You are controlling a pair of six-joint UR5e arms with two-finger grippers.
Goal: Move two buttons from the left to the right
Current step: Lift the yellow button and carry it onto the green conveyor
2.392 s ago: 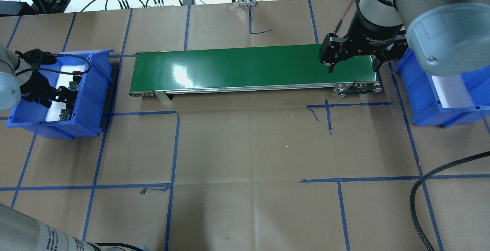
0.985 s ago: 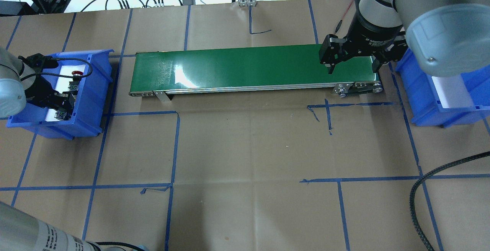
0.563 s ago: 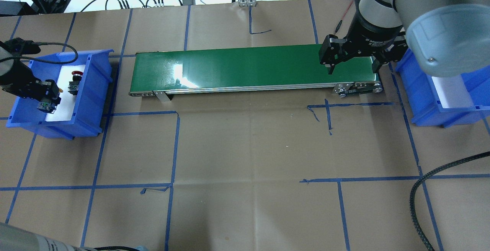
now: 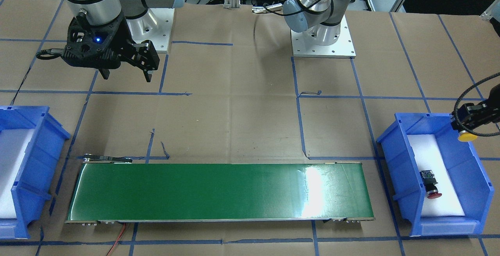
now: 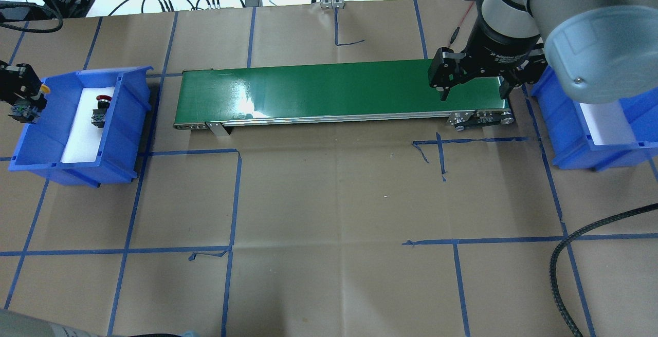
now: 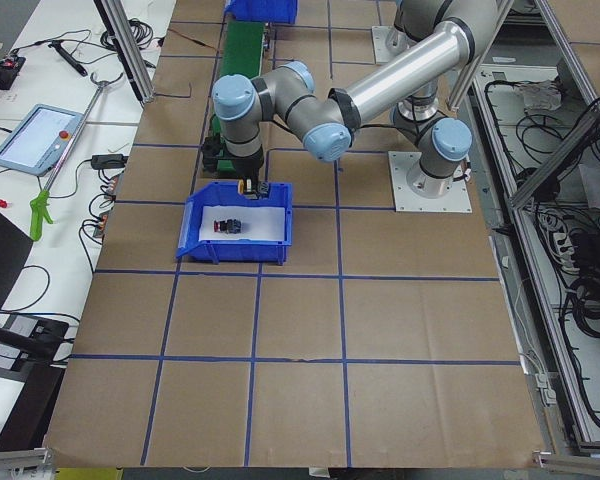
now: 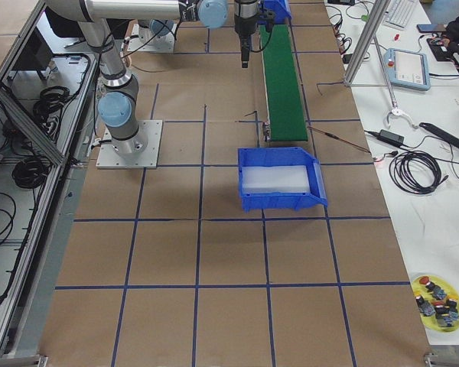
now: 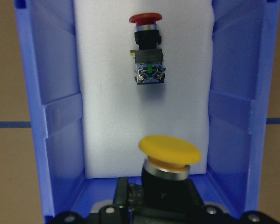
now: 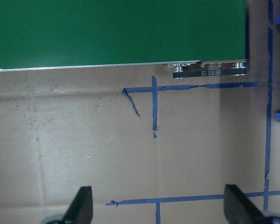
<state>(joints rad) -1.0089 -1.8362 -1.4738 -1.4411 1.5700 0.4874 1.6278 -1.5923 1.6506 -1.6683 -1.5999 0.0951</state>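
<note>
The yellow mushroom-capped push-button (image 8: pixel 169 151) is pinched below its cap in the left gripper (image 4: pixel 468 124), held above the blue plastic bin's (image 5: pixel 128 116) outer wall, presumably for carriage to the green conveyor belt (image 5: pixel 329 88); the red-capped push-button (image 8: pixel 146 44), grey-green body exposed, is seen lying on the bin's white foam; the right gripper (image 5: pixel 474 93) is held spread near the belt's right end, apparently to receive.

Nothing legible anywhere. White lettering on the black wrist collar (image 5: pixel 503 55) above the right claw (image 5: pixel 474 91), too blurred to read; tiny white print on the conveyor's drive belt (image 9: pixel 209 73), likewise unreadable.
</note>
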